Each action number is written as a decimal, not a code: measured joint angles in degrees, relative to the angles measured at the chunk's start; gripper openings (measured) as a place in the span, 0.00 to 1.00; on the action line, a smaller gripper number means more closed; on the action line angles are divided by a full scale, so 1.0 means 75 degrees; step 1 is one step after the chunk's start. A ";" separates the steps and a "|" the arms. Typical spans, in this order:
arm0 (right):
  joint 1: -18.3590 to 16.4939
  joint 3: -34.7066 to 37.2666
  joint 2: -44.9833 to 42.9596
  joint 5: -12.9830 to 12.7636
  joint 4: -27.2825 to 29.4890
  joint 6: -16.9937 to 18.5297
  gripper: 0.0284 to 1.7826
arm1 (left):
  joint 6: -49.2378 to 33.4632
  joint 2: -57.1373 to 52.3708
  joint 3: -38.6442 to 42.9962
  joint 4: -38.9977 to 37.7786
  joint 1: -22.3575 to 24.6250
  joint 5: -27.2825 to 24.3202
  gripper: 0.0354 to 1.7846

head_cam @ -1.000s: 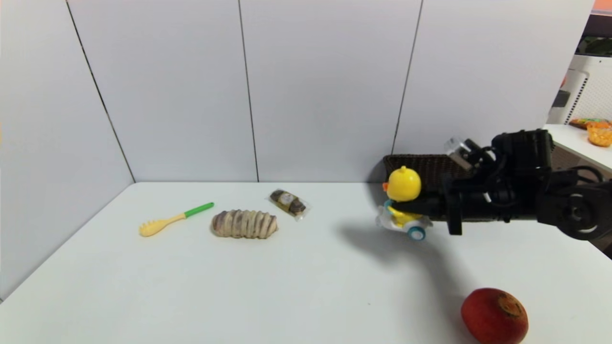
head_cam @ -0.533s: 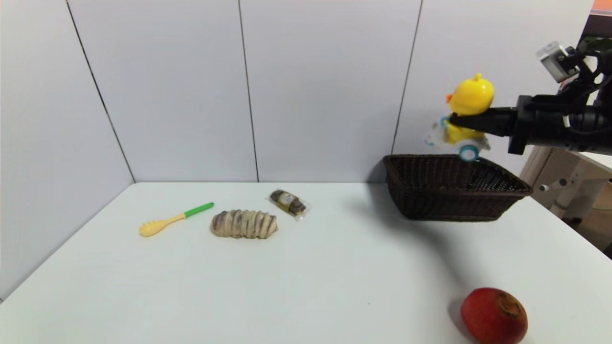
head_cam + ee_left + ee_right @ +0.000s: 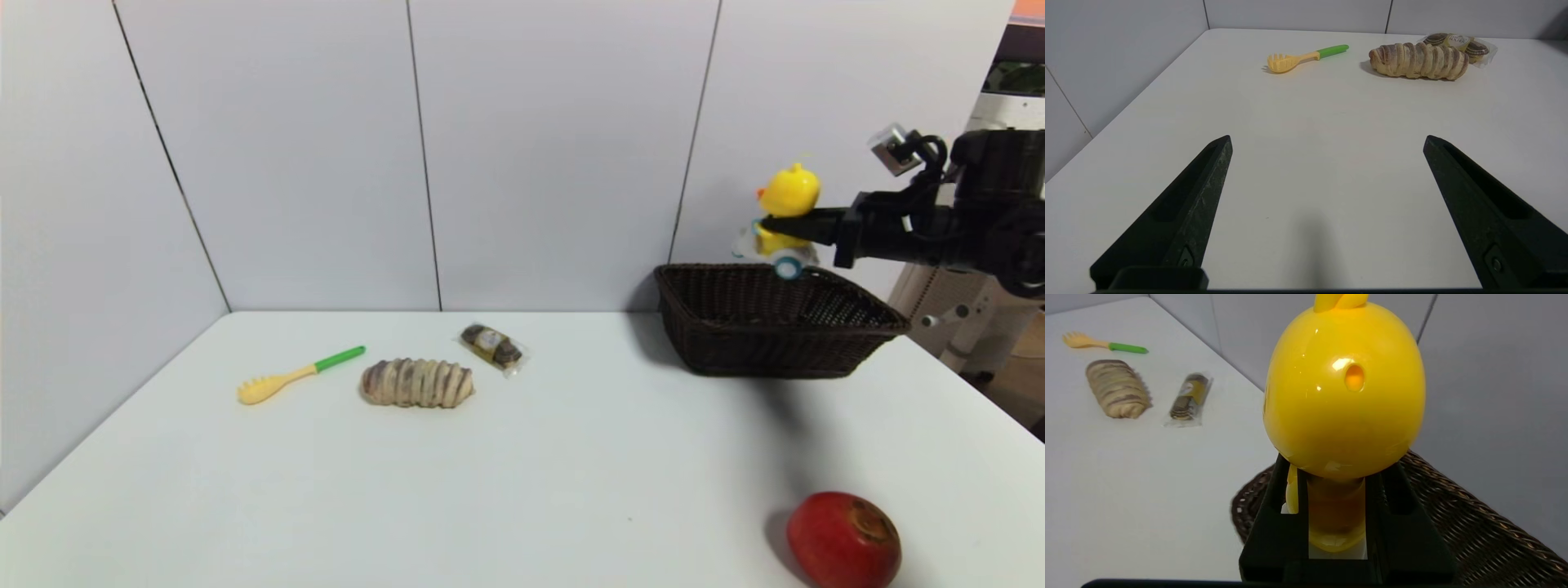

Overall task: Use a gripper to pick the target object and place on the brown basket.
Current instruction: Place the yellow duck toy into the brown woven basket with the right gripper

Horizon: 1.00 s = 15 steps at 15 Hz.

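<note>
The right tool (image 3: 775, 225) clamps the toy duck (image 3: 785, 204) by its body, upright, above the brown wicker basket (image 3: 767, 343), so release lies straight down; the left tool (image 3: 1327, 143) gapes idle over the counter (image 3: 490, 474).

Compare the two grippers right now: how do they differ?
The right gripper is shut on the duck, held above the basket; the left gripper is open and holds nothing. The right one is raised off the table; the left sits low over it, out of the head view. Both have black two-finger jaws.
</note>
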 joint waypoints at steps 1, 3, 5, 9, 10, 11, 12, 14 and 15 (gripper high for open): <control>0.0000 -0.0276 0.0367 0.0000 0.0000 -0.0054 0.20 | -0.0003 0.0000 0.0000 0.0003 0.0000 0.0000 0.94; -0.0003 -0.0871 0.1061 -0.0007 0.0011 -0.0195 0.20 | -0.0007 0.0000 0.0000 0.0000 0.0000 0.0000 0.94; -0.0003 -0.1268 0.1617 -0.0008 0.0093 -0.0265 0.20 | -0.0007 0.0000 0.0000 0.0000 0.0000 0.0000 0.94; 0.0003 -0.1422 0.2121 -0.0015 0.0127 -0.0265 0.40 | -0.0003 0.0000 0.0000 0.0000 0.0000 0.0000 0.94; 0.0005 -0.1430 0.2124 -0.0011 0.0145 -0.0257 0.46 | -0.0007 0.0000 0.0000 0.0000 0.0000 0.0000 0.94; 0.0008 -0.1430 0.2087 -0.0007 0.0154 -0.0234 0.52 | -0.0003 0.0000 0.0000 0.0003 0.0000 0.0000 0.94; 0.0011 -0.1430 0.2014 0.0000 0.0163 -0.0216 0.57 | -0.0003 0.0000 0.0000 0.0003 0.0000 -0.0003 0.94; 0.0005 -0.1416 0.1746 0.0020 0.0276 -0.0179 0.66 | 0.0000 0.0000 0.0000 0.0003 0.0000 0.0000 0.94; 0.0003 -0.1411 0.1547 0.0020 0.0408 -0.0154 0.70 | -0.0003 0.0000 0.0000 0.0000 0.0000 -0.0003 0.94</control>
